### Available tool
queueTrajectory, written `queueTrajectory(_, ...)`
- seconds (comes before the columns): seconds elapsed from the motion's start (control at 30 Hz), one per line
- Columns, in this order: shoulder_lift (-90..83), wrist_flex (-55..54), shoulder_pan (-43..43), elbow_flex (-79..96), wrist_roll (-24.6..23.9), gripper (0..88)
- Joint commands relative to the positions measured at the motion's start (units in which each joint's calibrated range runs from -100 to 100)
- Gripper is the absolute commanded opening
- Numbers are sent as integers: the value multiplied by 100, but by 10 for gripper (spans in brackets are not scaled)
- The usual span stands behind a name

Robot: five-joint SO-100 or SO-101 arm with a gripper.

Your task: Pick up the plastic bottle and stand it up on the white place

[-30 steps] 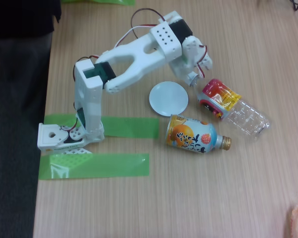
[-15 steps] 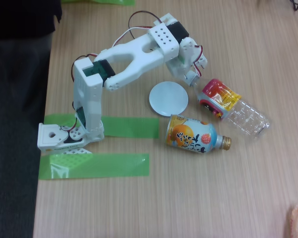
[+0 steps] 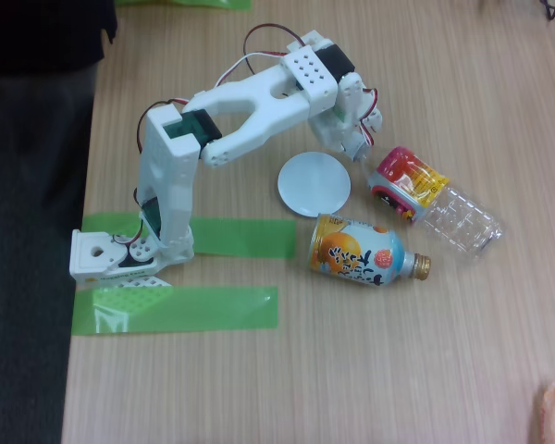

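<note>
Clear, glossy ribbed plastic bottle (image 3: 437,201) with shiny red-yellow film label. Matt white round disc (image 3: 314,183). Glossy printed orange-blue bottle-can (image 3: 361,252), metallic gold cap. My matt white plastic arm (image 3: 250,104). Smooth light woodgrain tabletop (image 3: 398,370); glossy translucent green tape strips (image 3: 176,308).

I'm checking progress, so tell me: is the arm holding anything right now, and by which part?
Nothing is held. The end effector hovers near the plastic bottle, which lies on its side on the table.

wooden table (image 3: 444,370), plastic bottle (image 3: 435,199), white disc (image 3: 314,184), orange bottle-can (image 3: 361,252), green tape strips (image 3: 176,308)
</note>
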Motion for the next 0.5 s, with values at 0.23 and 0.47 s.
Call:
queueTrajectory(0.23, -16, -389, -46, -37, 24, 237)
queueTrajectory(0.47, 228, -381, -16, -92, -13, 237)
